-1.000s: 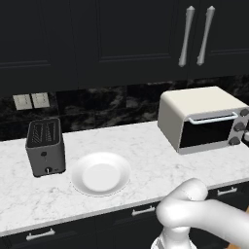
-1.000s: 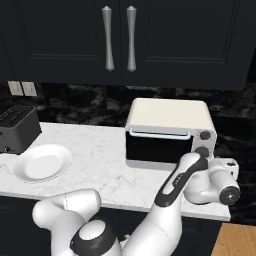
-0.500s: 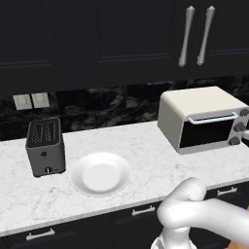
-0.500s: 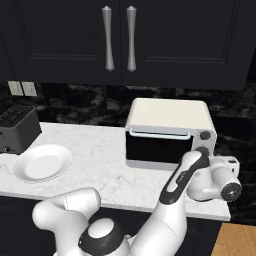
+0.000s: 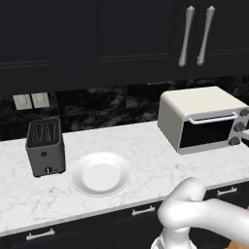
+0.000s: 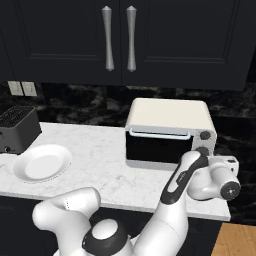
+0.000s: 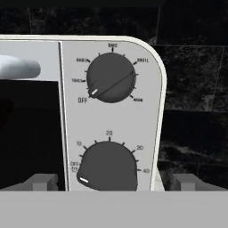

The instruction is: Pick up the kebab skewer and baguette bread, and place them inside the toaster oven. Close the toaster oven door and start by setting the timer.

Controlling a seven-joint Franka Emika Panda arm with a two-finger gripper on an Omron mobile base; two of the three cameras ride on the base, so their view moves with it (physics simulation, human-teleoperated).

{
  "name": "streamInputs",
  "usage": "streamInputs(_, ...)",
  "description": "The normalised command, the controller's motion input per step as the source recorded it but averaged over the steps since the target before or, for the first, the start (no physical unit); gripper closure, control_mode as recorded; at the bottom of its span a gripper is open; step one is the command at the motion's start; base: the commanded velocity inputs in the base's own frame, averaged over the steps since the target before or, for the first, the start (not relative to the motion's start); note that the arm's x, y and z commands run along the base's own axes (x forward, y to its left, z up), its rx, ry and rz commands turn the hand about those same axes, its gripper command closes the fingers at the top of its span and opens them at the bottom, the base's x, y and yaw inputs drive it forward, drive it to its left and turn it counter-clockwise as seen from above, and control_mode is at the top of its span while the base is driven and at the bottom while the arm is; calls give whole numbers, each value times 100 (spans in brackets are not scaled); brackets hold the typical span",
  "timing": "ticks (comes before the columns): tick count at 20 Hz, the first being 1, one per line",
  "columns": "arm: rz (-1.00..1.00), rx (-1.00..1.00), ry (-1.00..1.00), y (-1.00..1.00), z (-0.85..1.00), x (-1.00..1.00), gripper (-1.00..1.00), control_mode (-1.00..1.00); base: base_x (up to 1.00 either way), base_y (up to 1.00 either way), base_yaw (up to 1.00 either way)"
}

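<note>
Nothing on the counter has moved since the earlier frame; the arm has only shifted slightly in front of the boxy cream-white toaster oven [image 6: 169, 131]. Its dark glass toaster oven door [image 6: 156, 148] is shut, with the silver bar handle [image 6: 159, 134] along the top edge. Directly ahead of the open gripper [image 7: 111, 181] stand two dark round knobs: the lower timer knob [image 7: 108, 167] lies between the spread fingertips [image 7: 41, 181], pointer at off, and the upper mode knob [image 7: 111, 80] above it. Far to the hand's left rest a white round plate [image 5: 101, 173] and a dark grey two-slot toaster [image 5: 45, 146].

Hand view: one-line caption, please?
Open gripper facing the toaster oven control panel, both knobs pointing at OFF.
</note>
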Motion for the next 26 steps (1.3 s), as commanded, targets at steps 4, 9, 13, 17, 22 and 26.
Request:
streamInputs(4, -3, 0, 0, 11, -7, 13, -100, -100, 0, 0, 0)
streamInputs(9, -4, 0, 0, 10, -6, 14, -100, -100, 0, 0, 0)
streamInputs(13, -3, 0, 0, 5, 0, 16, -100, -100, 0, 0, 0)
streamInputs(17, -2, 0, 0, 0, -2, 10, -100, -100, 0, 0, 0)
streamInputs(22, 0, 0, 0, 0, -1, 0, -100, -100, 0, 0, 0)
streamInputs(26, 0, 0, 0, 0, -6, 0, -100, -100, 0, 0, 0)
